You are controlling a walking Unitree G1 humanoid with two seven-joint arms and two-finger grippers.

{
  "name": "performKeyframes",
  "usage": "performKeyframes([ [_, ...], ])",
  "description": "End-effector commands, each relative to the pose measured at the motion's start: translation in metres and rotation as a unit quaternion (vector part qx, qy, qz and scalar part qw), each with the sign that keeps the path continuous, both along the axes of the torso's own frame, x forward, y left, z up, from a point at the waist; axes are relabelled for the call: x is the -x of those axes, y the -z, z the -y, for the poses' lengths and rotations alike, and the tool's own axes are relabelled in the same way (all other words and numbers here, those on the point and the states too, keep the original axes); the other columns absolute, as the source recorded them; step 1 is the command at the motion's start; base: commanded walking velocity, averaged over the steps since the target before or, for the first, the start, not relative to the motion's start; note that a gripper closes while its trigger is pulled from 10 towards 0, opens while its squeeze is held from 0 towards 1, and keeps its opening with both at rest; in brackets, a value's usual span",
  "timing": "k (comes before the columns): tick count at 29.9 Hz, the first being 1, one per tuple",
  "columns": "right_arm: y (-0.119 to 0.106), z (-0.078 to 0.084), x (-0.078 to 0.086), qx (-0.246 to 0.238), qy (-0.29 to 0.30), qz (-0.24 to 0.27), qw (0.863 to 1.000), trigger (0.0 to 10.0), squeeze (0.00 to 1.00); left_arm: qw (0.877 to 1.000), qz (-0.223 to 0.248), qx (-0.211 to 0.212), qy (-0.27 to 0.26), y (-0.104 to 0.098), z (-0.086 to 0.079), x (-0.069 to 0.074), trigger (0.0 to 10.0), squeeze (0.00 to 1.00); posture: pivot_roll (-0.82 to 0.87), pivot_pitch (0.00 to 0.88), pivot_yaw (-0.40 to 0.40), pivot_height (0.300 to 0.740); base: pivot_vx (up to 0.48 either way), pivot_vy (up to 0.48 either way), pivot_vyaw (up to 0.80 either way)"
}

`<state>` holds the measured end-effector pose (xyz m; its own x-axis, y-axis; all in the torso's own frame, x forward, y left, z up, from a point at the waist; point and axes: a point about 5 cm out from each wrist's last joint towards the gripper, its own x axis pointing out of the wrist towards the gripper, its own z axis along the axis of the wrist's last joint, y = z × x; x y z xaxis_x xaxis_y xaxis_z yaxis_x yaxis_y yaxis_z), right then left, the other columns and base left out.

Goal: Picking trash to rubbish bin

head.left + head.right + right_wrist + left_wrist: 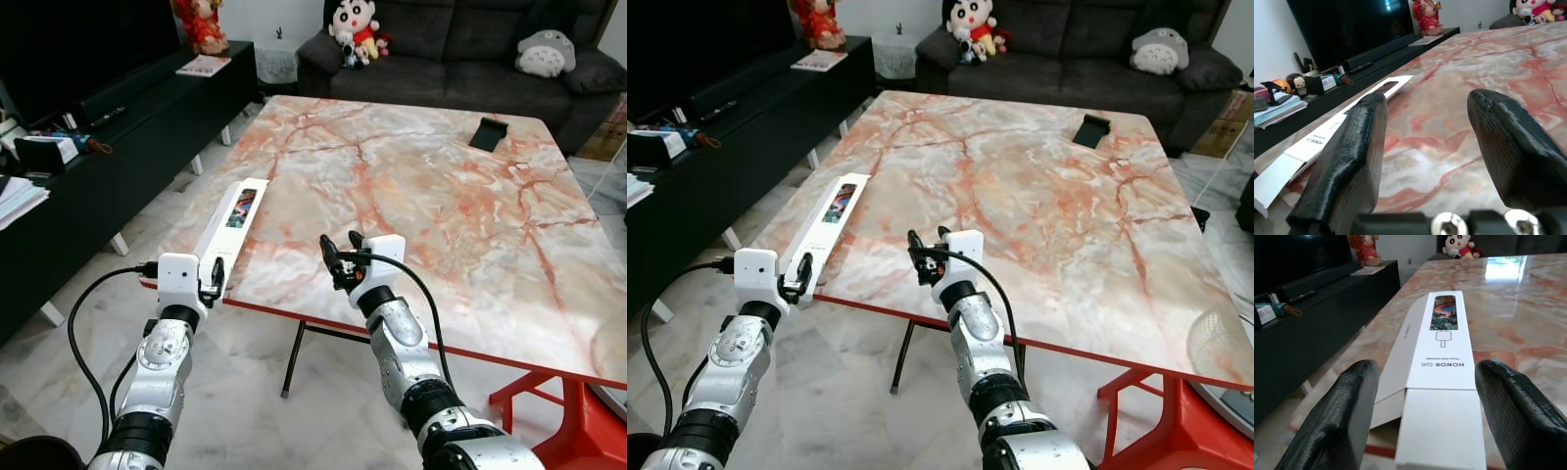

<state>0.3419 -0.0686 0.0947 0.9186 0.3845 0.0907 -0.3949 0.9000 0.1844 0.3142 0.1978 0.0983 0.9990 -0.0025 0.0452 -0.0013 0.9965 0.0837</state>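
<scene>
A long white flat box (232, 229) with a colourful picture lies along the left edge of the marble table (441, 186), its near end over the table's front corner. My left gripper (213, 281) is open at that near end, and the box (1442, 382) runs between its two black fingers (1347, 406). My right gripper (339, 257) is open over the table's front edge, a little right of the box (1327, 132), with nothing between its fingers.
A dark phone-like object (488, 133) lies at the table's far right. A black TV unit (127, 137) runs along the left, a dark sofa (460, 49) with plush toys stands behind. A red stool, black table legs and marble floor lie below the front edge.
</scene>
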Motion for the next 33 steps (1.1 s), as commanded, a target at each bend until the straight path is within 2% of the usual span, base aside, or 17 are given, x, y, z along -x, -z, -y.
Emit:
performKeyframes([
  [1,-0.002,-0.001,-0.001,0.001,-0.001,0.002,1.0,10.0,0.0,1.0,-0.001,0.004,-0.012,-0.004,-0.01,0.001,10.0,0.0,0.01,0.0,-0.001,0.74,0.0,0.0,0.0],
  [5,-0.002,-0.003,-0.001,0.001,-0.005,0.001,1.0,10.0,0.0,0.999,-0.015,0.017,-0.033,-0.001,-0.021,0.001,10.0,0.0,0.01,0.0,-0.001,0.74,0.0,0.0,0.0],
  [9,-0.001,-0.004,0.0,0.001,-0.006,0.001,1.0,10.0,0.0,0.999,-0.021,0.028,-0.039,-0.001,-0.024,-0.001,10.0,0.0,0.01,0.0,-0.001,0.74,0.0,0.0,0.0],
  [12,-0.001,-0.004,0.0,0.002,-0.007,0.001,1.0,10.0,0.0,0.997,-0.037,0.061,-0.043,0.001,-0.027,-0.003,10.0,0.0,0.0,0.0,-0.002,0.74,0.0,0.0,0.0],
  [13,-0.001,-0.004,0.0,0.003,-0.007,0.001,1.0,10.0,0.0,0.994,-0.055,0.085,-0.037,0.006,-0.027,-0.004,10.0,0.0,0.0,0.0,-0.002,0.74,0.0,0.0,0.0],
  [14,-0.001,-0.004,0.0,0.003,-0.007,0.001,1.0,10.0,0.0,0.994,-0.055,0.085,-0.037,0.006,-0.027,-0.004,10.0,0.0,0.0,0.0,-0.002,0.74,0.0,0.0,0.0],
  [15,-0.001,-0.003,0.0,0.004,-0.007,0.002,1.0,10.0,0.0,0.992,-0.074,0.1,-0.025,0.012,-0.027,-0.004,10.0,0.0,0.0,0.0,-0.002,0.74,0.0,0.0,0.0],
  [17,-0.001,-0.002,0.0,0.005,-0.006,0.002,1.0,10.0,0.0,0.991,-0.086,0.095,-0.025,0.016,-0.027,-0.005,10.0,0.0,0.0,0.0,-0.002,0.74,0.0,0.0,0.0],
  [22,-0.001,0.0,0.0,0.009,-0.003,0.002,1.0,10.0,0.0,0.991,-0.099,0.09,-0.014,0.019,-0.024,-0.004,10.0,0.0,-0.01,0.0,-0.003,0.74,0.0,0.0,0.0],
  [24,-0.001,0.002,0.0,0.009,-0.001,0.002,1.0,10.0,0.0,0.987,-0.112,0.119,0.006,0.024,-0.016,-0.003,10.0,0.0,-0.01,0.0,-0.006,0.74,0.0,0.0,0.0],
  [27,0.0,0.002,0.0,0.018,-0.002,0.005,1.0,10.0,0.0,0.986,-0.119,0.113,0.025,0.026,-0.01,-0.003,10.0,0.0,-0.01,0.0,-0.006,0.74,0.0,0.0,0.0],
  [33,0.0,0.001,0.001,0.022,-0.005,0.007,1.0,10.0,0.0,0.981,-0.126,0.134,0.058,0.026,0.002,-0.005,10.0,0.0,-0.01,0.0,-0.01,0.74,0.0,0.0,0.0],
])
